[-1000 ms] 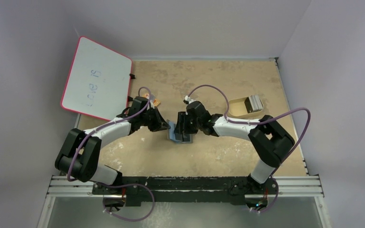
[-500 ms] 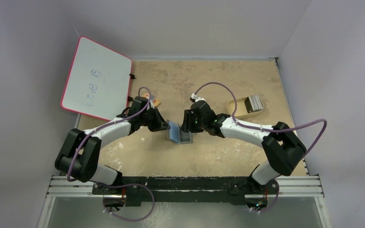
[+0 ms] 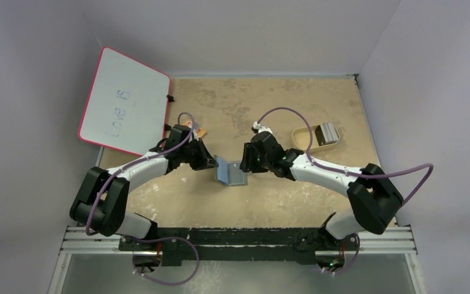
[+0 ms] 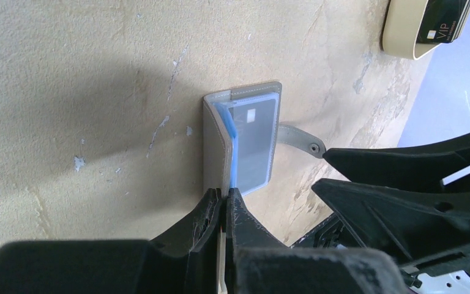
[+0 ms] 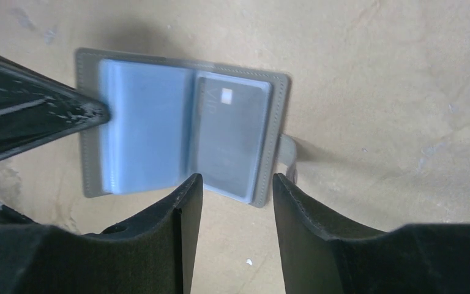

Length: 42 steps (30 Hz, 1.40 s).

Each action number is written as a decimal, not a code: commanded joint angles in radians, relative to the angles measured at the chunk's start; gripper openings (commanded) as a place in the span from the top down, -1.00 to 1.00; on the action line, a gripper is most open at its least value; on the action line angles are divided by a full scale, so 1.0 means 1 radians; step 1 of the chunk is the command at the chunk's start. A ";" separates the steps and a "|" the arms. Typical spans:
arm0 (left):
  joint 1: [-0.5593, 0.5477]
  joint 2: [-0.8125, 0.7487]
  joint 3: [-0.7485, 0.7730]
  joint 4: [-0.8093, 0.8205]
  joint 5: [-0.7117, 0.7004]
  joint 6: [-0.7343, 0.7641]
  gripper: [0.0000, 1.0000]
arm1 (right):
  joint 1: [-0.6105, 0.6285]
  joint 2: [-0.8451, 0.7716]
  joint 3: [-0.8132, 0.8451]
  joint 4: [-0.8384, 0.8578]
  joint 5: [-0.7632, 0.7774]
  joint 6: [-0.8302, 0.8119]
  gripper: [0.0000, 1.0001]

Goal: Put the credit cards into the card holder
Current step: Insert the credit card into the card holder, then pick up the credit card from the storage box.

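Note:
The card holder (image 3: 231,174) lies open mid-table, grey outside, light blue inside. My left gripper (image 3: 212,163) is shut on its left flap and holds that flap upright; the pinch shows in the left wrist view (image 4: 226,199). A grey card (image 5: 229,138) sits in the holder's right pocket, also seen from the left wrist (image 4: 254,144). My right gripper (image 3: 245,162) is open and empty, just right of the holder (image 5: 183,128), its jaws (image 5: 237,184) spread at the holder's near edge. More credit cards (image 3: 327,132) stand in the tan tray (image 3: 305,139).
A pink-framed whiteboard (image 3: 124,101) leans at the back left. The holder's snap strap (image 5: 286,156) sticks out on its right side. The tray with cards shows in the left wrist view's top right corner (image 4: 404,33). Walls close in at the table's back and right.
My right gripper has pulled back to the right, off the card holder, leaving the open pockets in view. The left gripper keeps its hold on the flap.

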 commanded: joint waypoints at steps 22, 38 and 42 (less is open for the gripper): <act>-0.004 -0.168 0.130 -0.308 -0.384 0.132 0.27 | -0.305 -0.019 0.352 -0.263 0.312 -0.436 -0.19; -0.005 -0.082 0.158 -0.253 -0.156 0.177 -0.10 | -0.570 0.094 0.375 -0.324 0.421 -0.535 -0.32; -0.005 -0.087 0.162 -0.251 -0.144 0.178 -0.11 | -0.602 0.144 0.382 -0.333 0.470 -0.550 -0.31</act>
